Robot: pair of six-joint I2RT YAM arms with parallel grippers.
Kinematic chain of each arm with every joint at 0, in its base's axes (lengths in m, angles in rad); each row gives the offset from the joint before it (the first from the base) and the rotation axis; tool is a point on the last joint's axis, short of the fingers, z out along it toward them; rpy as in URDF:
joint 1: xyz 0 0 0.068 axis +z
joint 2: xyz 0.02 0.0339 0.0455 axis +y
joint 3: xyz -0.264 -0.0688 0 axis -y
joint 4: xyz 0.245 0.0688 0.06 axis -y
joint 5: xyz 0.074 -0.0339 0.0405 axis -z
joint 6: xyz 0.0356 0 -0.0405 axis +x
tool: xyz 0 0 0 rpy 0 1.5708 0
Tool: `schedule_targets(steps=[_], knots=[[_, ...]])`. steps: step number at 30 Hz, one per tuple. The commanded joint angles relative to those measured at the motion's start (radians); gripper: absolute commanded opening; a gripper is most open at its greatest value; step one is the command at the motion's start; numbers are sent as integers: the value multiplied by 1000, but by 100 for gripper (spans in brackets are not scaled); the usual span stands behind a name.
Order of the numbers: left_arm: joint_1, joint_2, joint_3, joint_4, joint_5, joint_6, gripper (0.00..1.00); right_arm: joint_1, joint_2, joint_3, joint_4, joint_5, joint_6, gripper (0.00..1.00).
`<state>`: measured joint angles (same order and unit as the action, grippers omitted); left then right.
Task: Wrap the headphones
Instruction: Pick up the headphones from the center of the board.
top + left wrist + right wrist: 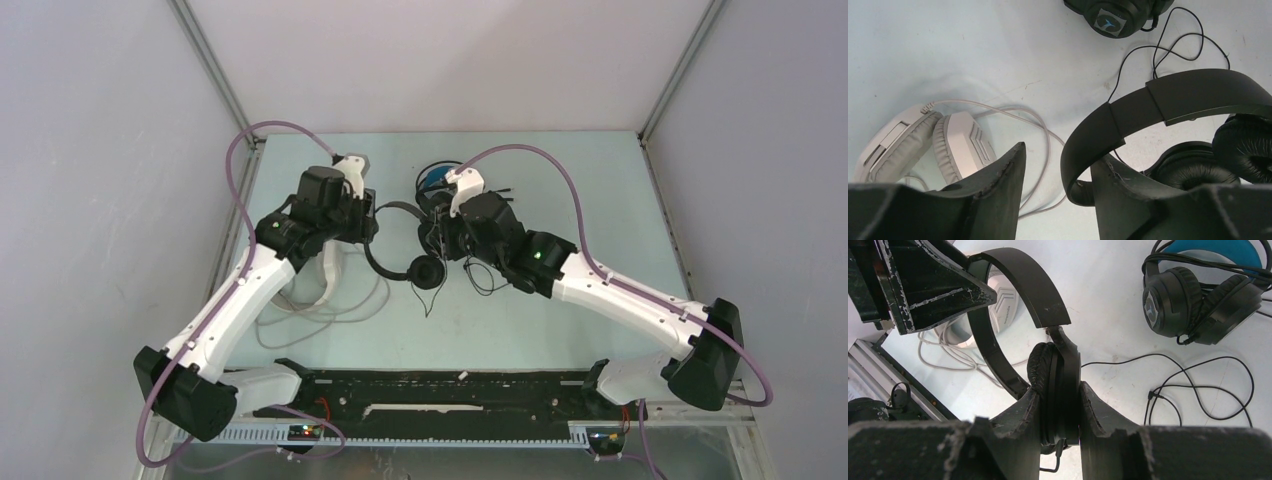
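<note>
The small all-black headphones [385,268] are held up above mid-table between my two grippers. My right gripper [1059,388] is shut on one of their padded ear cups [1058,365], held upright between the fingers. Their headband [1198,92] arcs over to my left gripper [1058,155], which is open. The band's end passes between its jaws and rests against the right finger [1120,190], apart from the left one. The white headphones [958,145] lie beside the left gripper [370,222], partly under that arm. The pair with the blue headband [1198,295] sits at the back.
A thin black cable [1198,370] loops loosely on the table between the black pair and the blue-banded pair. The white cable [320,315] sprawls in loops near the left arm. A black rail [450,395] runs along the near edge, and walls close in the sides.
</note>
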<state>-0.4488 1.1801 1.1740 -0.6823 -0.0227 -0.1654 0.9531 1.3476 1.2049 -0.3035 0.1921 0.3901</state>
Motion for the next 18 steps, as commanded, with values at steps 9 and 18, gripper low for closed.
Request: schedule_targets(steps=[9,18], knots=[[-30,-81,-25,84,-66,40,53,-33,-54,8,70,-77,130,15],[-69,-113,-41,103,-148,69,50,-68,-71,9,74,-141,175,15]])
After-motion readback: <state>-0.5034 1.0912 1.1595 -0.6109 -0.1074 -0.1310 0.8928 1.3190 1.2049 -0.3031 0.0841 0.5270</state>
